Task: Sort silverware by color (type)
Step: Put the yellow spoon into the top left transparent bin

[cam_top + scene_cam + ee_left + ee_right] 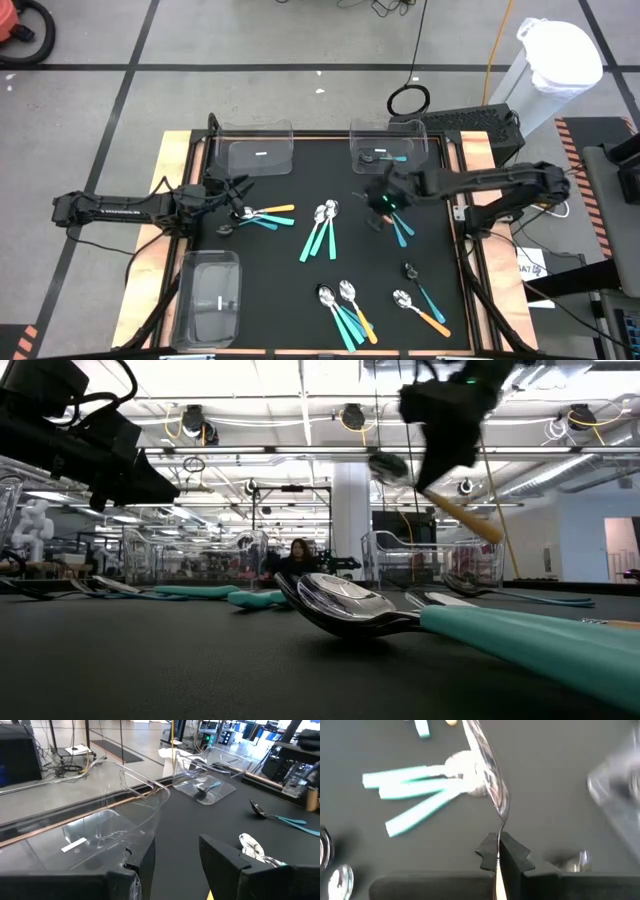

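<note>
Spoons with metal bowls and teal or orange handles lie in groups on the black mat: one group [262, 215] by my left gripper, three teal ones [322, 232] mid-table, and others [345, 308] near the front. A teal spoon [385, 157] lies in the far right bin. My left gripper [228, 196] [182, 862] is open and level, between that first group and the far left bin. My right gripper [385, 203] [499, 852] is above the mat's middle, shut on an orange-handled spoon [465, 515]. My right gripper pinches the orange-handled spoon between its two fingers at the thin metal neck [500, 827] just behind the bowl. The bowl [487, 765] sticks out past the fingertips. The spoon is lifted clear of the mat and tilted, bowl high, orange handle [470, 520] slanting down.
Three clear plastic bins stand at the mat's edges: far left [255, 150], far right [395, 138], near left [210, 295]. A teal pair [402, 228] lies under my right gripper. One orange and one teal spoon [420, 300] lie at the near right. A wooden rim [160, 200] frames the mat.
</note>
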Motion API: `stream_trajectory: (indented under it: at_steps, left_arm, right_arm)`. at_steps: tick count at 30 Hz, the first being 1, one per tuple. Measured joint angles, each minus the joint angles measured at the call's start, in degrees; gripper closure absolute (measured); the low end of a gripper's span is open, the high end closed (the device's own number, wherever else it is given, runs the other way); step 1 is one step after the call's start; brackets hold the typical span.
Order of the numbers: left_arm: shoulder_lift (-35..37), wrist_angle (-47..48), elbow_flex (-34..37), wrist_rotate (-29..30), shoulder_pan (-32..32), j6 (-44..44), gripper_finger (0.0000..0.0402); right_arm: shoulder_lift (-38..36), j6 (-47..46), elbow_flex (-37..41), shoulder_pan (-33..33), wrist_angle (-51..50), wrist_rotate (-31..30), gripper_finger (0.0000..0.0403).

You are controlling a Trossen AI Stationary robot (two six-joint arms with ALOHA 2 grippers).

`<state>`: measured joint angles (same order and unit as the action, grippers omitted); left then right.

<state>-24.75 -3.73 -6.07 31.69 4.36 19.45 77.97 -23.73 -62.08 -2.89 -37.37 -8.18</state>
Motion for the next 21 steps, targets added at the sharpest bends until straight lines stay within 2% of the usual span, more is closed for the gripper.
stream_trajectory:
  at_steps: [3, 8, 15, 21]
  left_arm:
    - [0.0, 0.6, 0.0, 0.0, 0.0, 1.1, 0.0249]
    - [0.0, 2.8, 0.0, -0.2, 0.0, 2.6, 0.0249]
    - [0.0, 6.9, 0.0, -0.4, 0.0, 5.7, 0.0249]
    - [0.0, 6.1, 0.0, -0.4, 0.0, 5.8, 0.0249]
  right_arm:
    - [5.1, 8.2, -5.6, -3.7, 2.0, 2.5, 0.0403]
    - [15.0, 20.7, -17.8, -8.5, 2.6, 2.6, 0.0403]
    - [25.9, 31.7, -30.3, -12.3, 13.1, 3.0, 0.0403]
    - [35.1, 37.1, -44.9, -15.8, 16.2, 8.4, 0.0403]
